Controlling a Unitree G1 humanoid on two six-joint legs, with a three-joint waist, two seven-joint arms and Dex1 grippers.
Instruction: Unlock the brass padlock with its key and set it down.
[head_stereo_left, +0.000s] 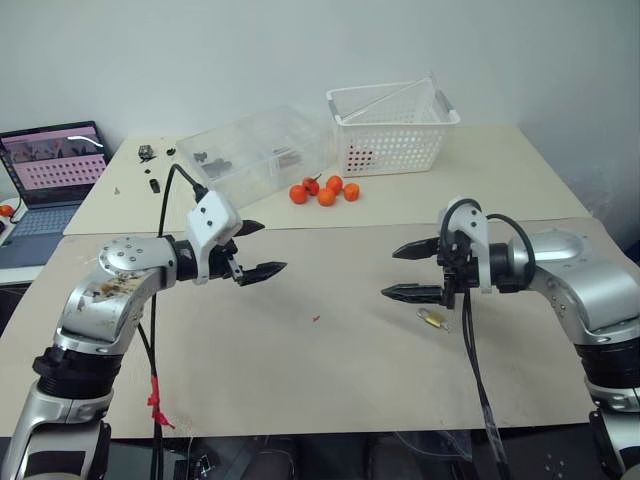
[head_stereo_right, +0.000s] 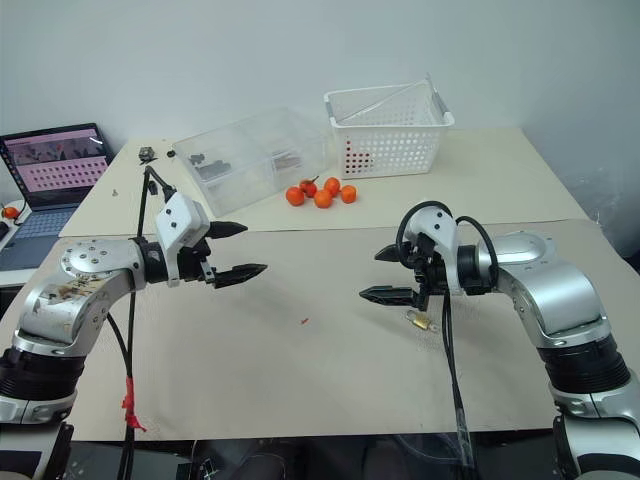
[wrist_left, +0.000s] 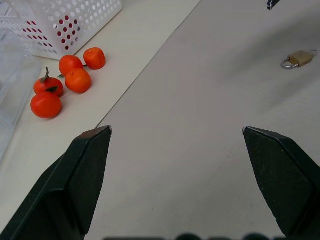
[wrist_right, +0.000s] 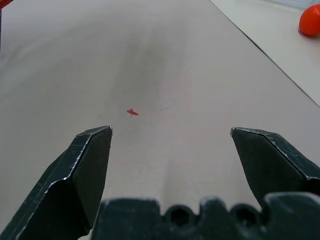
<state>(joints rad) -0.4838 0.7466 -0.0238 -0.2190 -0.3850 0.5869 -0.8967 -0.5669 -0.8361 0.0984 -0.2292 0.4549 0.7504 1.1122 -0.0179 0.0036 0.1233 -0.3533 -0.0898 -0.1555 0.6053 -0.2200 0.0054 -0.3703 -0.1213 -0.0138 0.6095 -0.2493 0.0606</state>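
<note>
Both arms are hovering above the beige table (head_stereo_left: 330, 380), each pointing inward toward the other, and neither is holding anything. The left gripper (head_stereo_left: 258, 248) is showing its two black fingers spread wide apart, and the right gripper (head_stereo_left: 412, 270) is standing just as wide, with bare tabletop between its tips in its own wrist view.

The brass padlock (head_stereo_left: 432, 319) is lying flat on the table just below and beside the right gripper's lower finger, apart from it, its silver shackle looking closed in the left wrist view (wrist_left: 298, 59). The key is too small to make out (it may be sitting in the lock body, but that cannot be told).

Judging by this, the task is sitting at its very start: the approach to the padlock, with no grasp made. The next move is calling for the right gripper to tip downward and settle its fingers around the small body, a fine pinch given how little the lock is, leaving the left gripper free for the key.

Further back, small orange fruits (head_stereo_left: 325, 190) are clustering by a white perforated basket (head_stereo_left: 392, 127) and a clear plastic box (head_stereo_left: 255, 150)
</note>
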